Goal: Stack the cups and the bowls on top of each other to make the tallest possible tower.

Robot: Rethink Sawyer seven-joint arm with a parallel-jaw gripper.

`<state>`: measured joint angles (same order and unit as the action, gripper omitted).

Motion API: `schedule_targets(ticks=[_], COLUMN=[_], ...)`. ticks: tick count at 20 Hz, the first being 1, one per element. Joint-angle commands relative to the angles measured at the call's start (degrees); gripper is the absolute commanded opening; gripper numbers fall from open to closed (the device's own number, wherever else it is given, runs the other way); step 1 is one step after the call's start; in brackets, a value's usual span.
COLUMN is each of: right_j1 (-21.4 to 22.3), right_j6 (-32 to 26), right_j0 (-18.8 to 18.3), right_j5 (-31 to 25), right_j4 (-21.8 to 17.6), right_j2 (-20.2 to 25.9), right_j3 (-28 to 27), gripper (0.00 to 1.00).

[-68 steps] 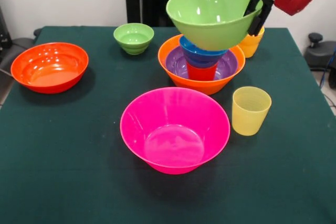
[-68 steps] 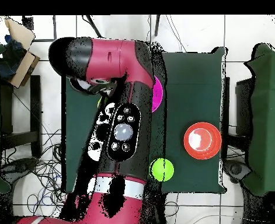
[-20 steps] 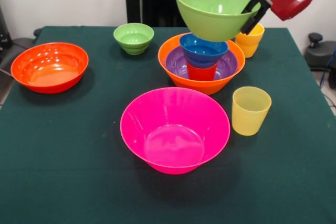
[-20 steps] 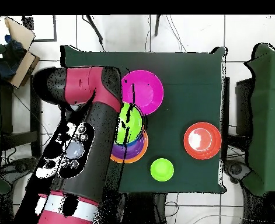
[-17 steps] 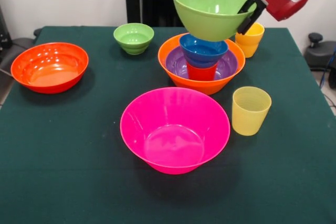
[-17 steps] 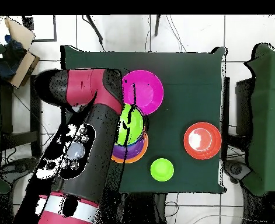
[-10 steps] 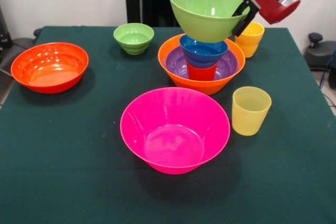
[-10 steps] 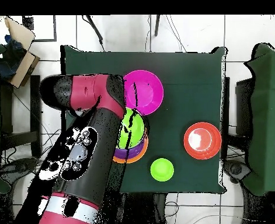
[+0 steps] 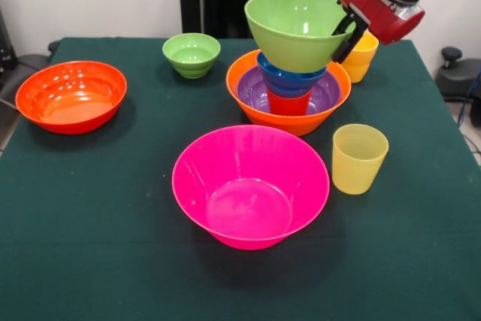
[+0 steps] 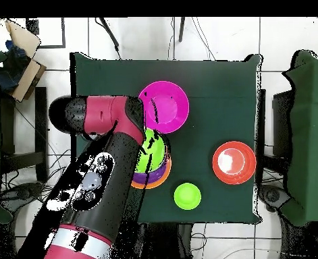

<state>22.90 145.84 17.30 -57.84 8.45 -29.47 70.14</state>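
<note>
Green-clothed counter (image 9: 90,208): medium green bowl (image 9: 294,29) sits tilted just above the tower (image 9: 289,92).
Pincer (image 9: 345,34) grasps its rim; level it, centre over small blue bowl (image 9: 289,80), lower, release.

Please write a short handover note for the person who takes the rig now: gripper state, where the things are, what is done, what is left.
Gripper: shut on the medium green bowl by its rim, held tilted just over the tower.
Tower so far: large orange bowl, purple bowl, red-orange cup, blue bowl.
Loose on the table: pink bowl, red-orange bowl, small green bowl, paler yellow cup, yellow cup behind the tower.
Left: seat the green bowl, then add the loose pieces.
</note>
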Motion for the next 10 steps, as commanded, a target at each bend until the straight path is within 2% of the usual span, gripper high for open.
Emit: schedule_targets(ticks=[1,10], right_j1=[-1.23,-2.4], right_j6=[12.47,12.52], right_j0=[1.2,1.7], right_j5=[4.17,4.79], right_j4=[1.01,0.58], right_j2=[2.97,1.46], right_j3=[4.65,4.56], gripper=[0.0,0.0])
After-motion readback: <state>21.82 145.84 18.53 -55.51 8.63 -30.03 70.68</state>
